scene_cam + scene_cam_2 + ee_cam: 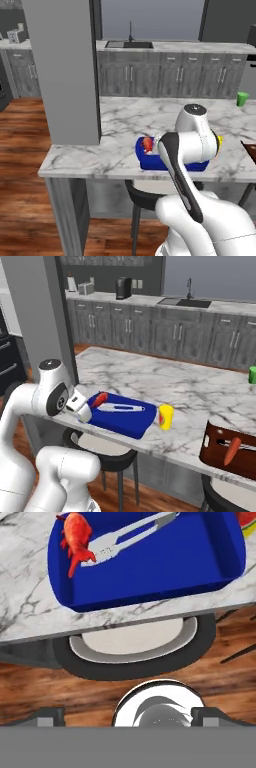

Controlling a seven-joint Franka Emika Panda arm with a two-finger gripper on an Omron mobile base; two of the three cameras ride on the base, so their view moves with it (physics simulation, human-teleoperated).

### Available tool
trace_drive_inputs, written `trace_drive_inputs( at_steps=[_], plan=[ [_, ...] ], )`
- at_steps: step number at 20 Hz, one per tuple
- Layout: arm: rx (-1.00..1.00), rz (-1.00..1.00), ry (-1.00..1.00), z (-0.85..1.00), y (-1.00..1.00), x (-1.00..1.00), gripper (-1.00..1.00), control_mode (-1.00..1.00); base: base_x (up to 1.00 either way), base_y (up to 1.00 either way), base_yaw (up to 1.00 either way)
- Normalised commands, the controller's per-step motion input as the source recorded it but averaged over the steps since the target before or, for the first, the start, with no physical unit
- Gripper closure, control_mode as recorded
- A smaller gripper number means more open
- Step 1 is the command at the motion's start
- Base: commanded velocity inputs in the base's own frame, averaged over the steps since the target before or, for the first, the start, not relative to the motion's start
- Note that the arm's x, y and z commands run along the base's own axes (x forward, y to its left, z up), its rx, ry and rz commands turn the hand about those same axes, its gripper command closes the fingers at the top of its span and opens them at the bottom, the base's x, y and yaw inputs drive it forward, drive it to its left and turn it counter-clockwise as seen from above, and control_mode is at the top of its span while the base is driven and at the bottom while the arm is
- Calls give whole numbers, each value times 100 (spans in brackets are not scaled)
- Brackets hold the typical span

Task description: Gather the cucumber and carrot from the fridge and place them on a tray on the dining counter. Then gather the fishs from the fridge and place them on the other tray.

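Fish are what this last step is about, and in the left base view you see the red-orange fish [147,144] lying at the left end of the deep-blue tray [150,162], which sits near the front edge of the marble dining counter [125,120]; the arm's white body covers most of the tray, so the rest of its contents are hidden from you here. In the right base view the gripper [80,408] hangs just beside the tray's near end, off the counter edge, with the red-orange fish [100,399] and the slim silver-grey tongs [127,407] both inside the blue tray [125,423]; further right a dark brown tray [220,453] holds the carrot [231,451], and you cannot tell from this angle whether the cucumber lies in it too. In the hand view the fingertips [47,716] stand spread wide with nothing between them, looking down past the counter edge at a stool [135,647], while the red-orange fish [75,537] and silver-grey tongs [132,534] touch one another in the tray [165,567]. You can judge only one fish delivered, so the task is not yet at its end; your next move calls for turning the empty hand back toward the fridge for another fish without nudging the tray.
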Motion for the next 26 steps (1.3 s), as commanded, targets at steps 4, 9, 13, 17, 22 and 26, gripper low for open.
trace_drive_inputs(
  at_steps=[4, 9, 13, 17, 22, 26],
  plan=[
    [0, 0, 0, 0, 0, 0, -100, 100, -59, 91, 15],
    [0, 0, 0, 0, 0, 0, -100, 100, -36, 100, 17],
    [0, 0, 0, 0, 0, 0, -100, 100, -5, 100, 9],
    [0, 0, 0, 0, 0, 0, -100, 100, 7, 100, 1],
    [0, 0, 0, 0, 0, 0, -100, 100, 23, 100, 0],
    [0, 0, 0, 0, 0, 0, -100, 100, 61, 98, -3]
  ],
)
